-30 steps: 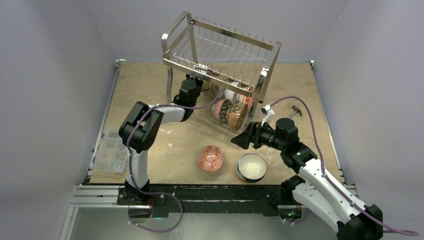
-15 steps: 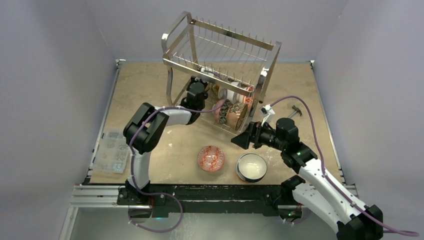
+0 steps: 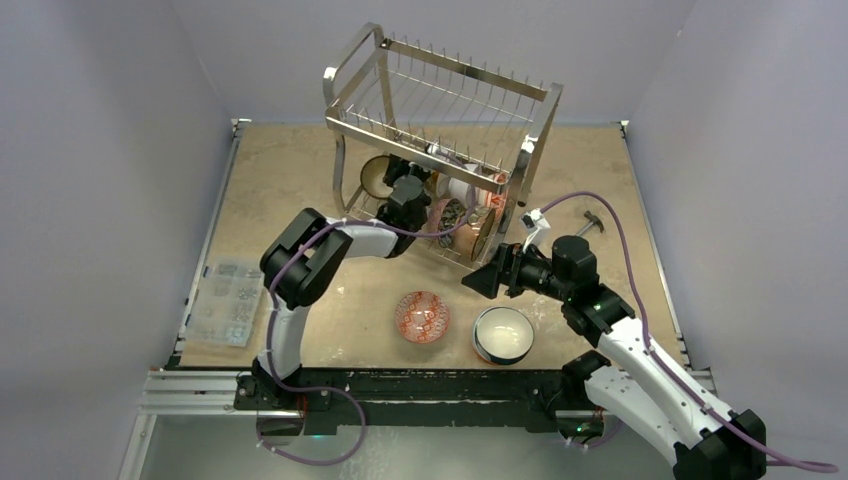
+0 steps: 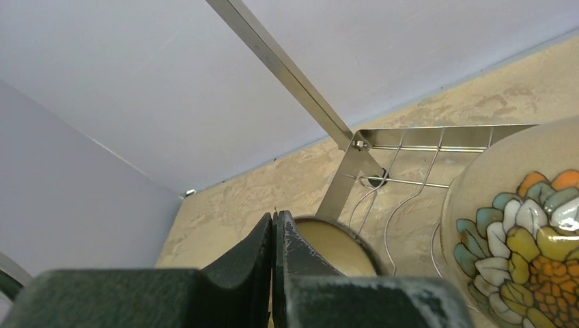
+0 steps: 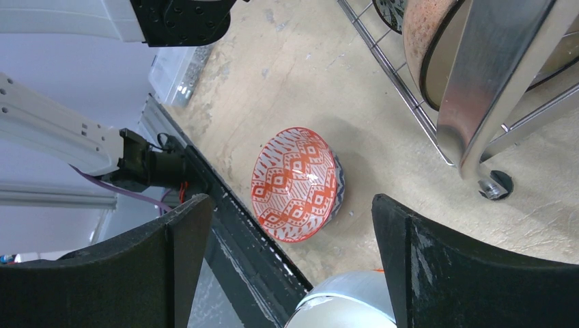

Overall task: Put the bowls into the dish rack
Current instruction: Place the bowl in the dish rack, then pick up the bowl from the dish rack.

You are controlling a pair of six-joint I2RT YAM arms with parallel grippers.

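**Bowls (image 3: 447,218): some racked, three loose**

Racked. The rack (image 3: 533,140) stands at upper centre of the top view, at the far side of the table (image 3: 290,180). Its upper tier holds nothing that shows. On the lower tier the tan bowl (image 3: 378,175) stands on edge at the left end. The floral bowl (image 4: 526,232) is to its right, also on edge. The brown bowl (image 5: 418,48) stands on edge at the near right corner, just beside the rack's leg. More bowls sit behind these, too hidden by wire to count.

Loose. The red bowl (image 3: 421,317) lies mouth up on the table, low in the centre of the top view. The white bowl (image 3: 502,334), stacked on another bowl, is just to its right, mouth up, near it but apart.

Arms. The left gripper (image 3: 405,190) reaches into the lower tier between the tan bowl and the floral bowl. Its fingers (image 4: 263,239) are pressed together with nothing between them. Its tip is just in front of the tan bowl's rim, and whether they touch cannot be told. The right gripper (image 3: 480,282) hangs right of centre, between the rack's near right leg and the loose bowls. Its jaws are spread wide and empty, and its wrist view frames the red bowl in the gap.

Other. A plastic box (image 3: 225,302) sits at the table's left edge. A small tool (image 3: 592,224) lies right of the rack.
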